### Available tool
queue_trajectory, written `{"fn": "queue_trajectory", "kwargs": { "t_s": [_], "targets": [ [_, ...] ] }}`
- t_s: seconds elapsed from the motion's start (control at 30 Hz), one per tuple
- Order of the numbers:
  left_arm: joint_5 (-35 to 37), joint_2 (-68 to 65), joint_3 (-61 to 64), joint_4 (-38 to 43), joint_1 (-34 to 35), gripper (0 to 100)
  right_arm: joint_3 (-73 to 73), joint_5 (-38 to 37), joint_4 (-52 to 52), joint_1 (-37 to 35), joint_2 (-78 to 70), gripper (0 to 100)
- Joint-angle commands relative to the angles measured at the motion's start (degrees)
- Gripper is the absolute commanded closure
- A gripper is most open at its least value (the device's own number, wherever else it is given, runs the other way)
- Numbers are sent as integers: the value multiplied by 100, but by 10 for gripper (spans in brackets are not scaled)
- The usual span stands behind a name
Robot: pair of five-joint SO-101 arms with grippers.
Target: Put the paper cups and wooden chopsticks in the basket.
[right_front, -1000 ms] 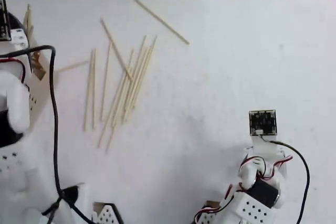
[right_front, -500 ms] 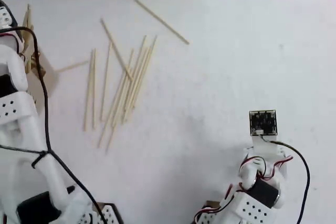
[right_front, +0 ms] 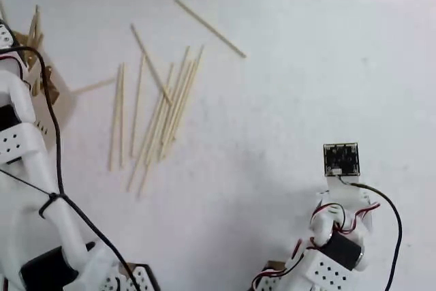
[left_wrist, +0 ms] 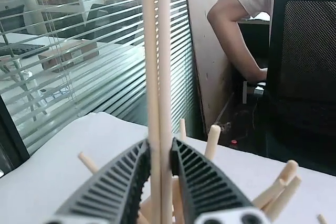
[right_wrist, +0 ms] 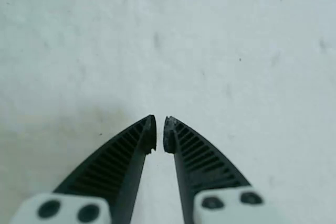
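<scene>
Many wooden chopsticks lie loose on the white table, left of centre, with one chopstick apart at the back. My left arm stands at the table's far left. In the left wrist view my left gripper is shut on two chopsticks held upright. The ends of several more chopsticks stick up just beyond the fingers. These standing chopsticks rise beside a brown basket edge. My right gripper is shut on nothing, just above bare table. The right arm sits at the front right.
A single chopstick lies between the basket and the pile. Bare white table stretches across the right half. A person's arm and a black chair are in the room behind, away from the table.
My left arm has swung toward the far left corner of the table, up over the basket. More chopstick ends now show at the left edge. The right arm has stayed still.
</scene>
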State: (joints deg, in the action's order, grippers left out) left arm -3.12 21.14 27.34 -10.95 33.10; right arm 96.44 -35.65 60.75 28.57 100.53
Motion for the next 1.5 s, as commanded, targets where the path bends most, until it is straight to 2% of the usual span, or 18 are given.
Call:
{"fn": "queue_trajectory", "kwargs": {
  "t_s": [0.0, 0.2, 0.43, 0.63, 0.93, 1.07, 1.2, 1.27, 1.3, 1.4, 1.47],
  "targets": [
    [-26, 22, 132, 563, 57, 976, 53, 9, -13, 48, 4, 954],
    [-35, 13, 422, 1090, 136, 976, 53, 9, -13, 48, -4, 954],
    [-26, 22, 677, 1090, 312, 972, 53, 9, -13, 48, -4, 954],
    [-26, 22, 844, 1160, 286, 860, 53, 9, -13, 48, -4, 954],
    [-26, 180, 721, 1090, 277, 906, 53, 9, -13, 48, -4, 954],
    [-18, 971, 589, 193, 277, 906, 53, 9, -13, 48, -4, 954],
    [-18, 2229, 378, -1160, 268, 906, 53, 9, -13, 40, -4, 954],
    [-44, 2791, 237, -1732, 180, 939, 53, 9, -13, 40, -4, 954],
    [-167, 3002, 202, -1916, 119, 978, 53, 9, -13, 40, -4, 954],
    [-624, 3319, 132, -2541, -286, 968, 53, 9, -13, 40, -4, 954],
    [-853, 3345, 88, -3323, -629, 965, 53, 9, -13, 40, -4, 954]
  ]
}}
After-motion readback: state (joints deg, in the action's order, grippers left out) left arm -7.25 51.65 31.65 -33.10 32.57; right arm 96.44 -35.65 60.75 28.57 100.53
